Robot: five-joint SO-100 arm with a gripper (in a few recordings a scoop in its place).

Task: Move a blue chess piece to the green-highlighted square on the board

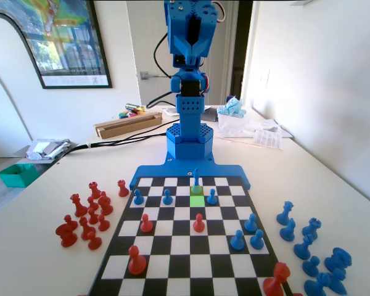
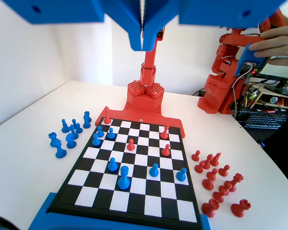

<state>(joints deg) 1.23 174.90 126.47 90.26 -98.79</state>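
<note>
My arm (image 1: 189,37) runs off the fixed view's top edge, so my upper part is cut away there. In the wrist view my gripper (image 2: 143,45) hangs from the top edge with both jaws cropped above; they meet along a thin seam. The board (image 2: 77,203) loses its near blue edge at the bottom of that view, and in the fixed view its nearest row is cut off. A red piece (image 1: 276,280) and the blue pieces (image 1: 327,280) at the lower right are clipped by the frame.
</note>
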